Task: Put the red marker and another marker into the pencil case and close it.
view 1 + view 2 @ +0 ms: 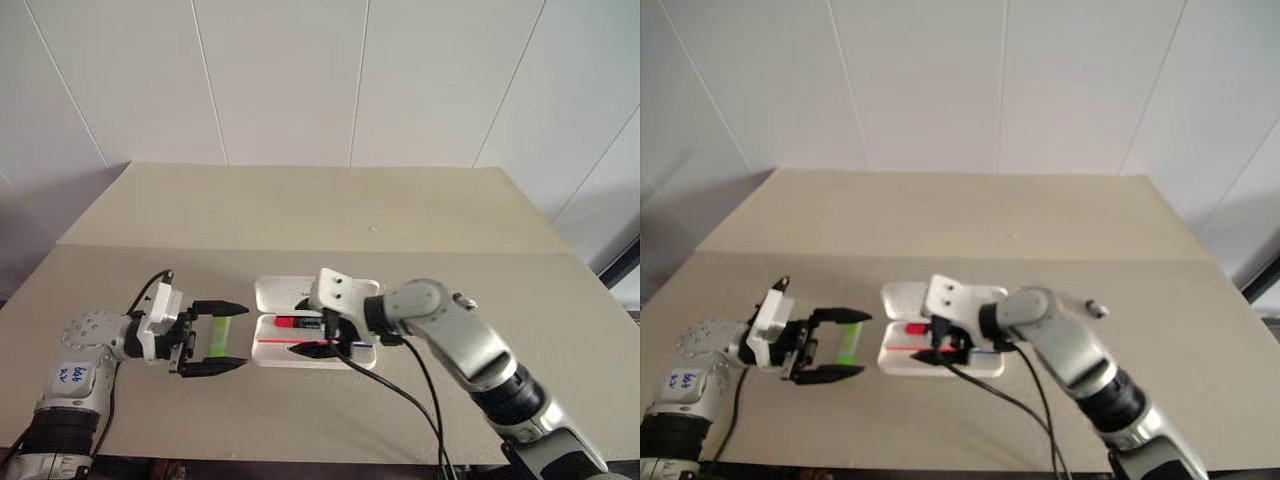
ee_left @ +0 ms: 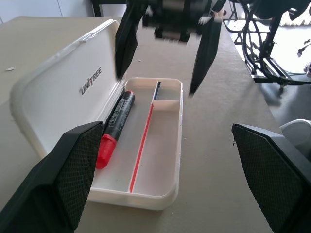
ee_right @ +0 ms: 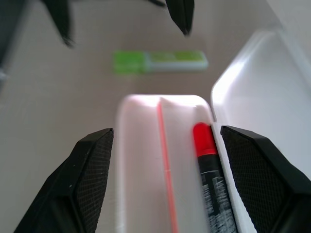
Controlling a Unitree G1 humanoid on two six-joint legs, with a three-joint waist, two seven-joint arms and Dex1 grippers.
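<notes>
Highlighter (image 1: 216, 336), light, rigid and smooth, lying on the desk (image 1: 300, 220) between the wide left claw (image 1: 222, 338) fingers: best pinched mid-barrel. Red marker (image 2: 114, 128) in the open pencil case (image 2: 58, 104), beneath the wide, empty right claw (image 1: 322, 336).

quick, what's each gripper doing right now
left gripper: jaws open, holding nothing.
right gripper: jaws open, holding nothing.
</notes>
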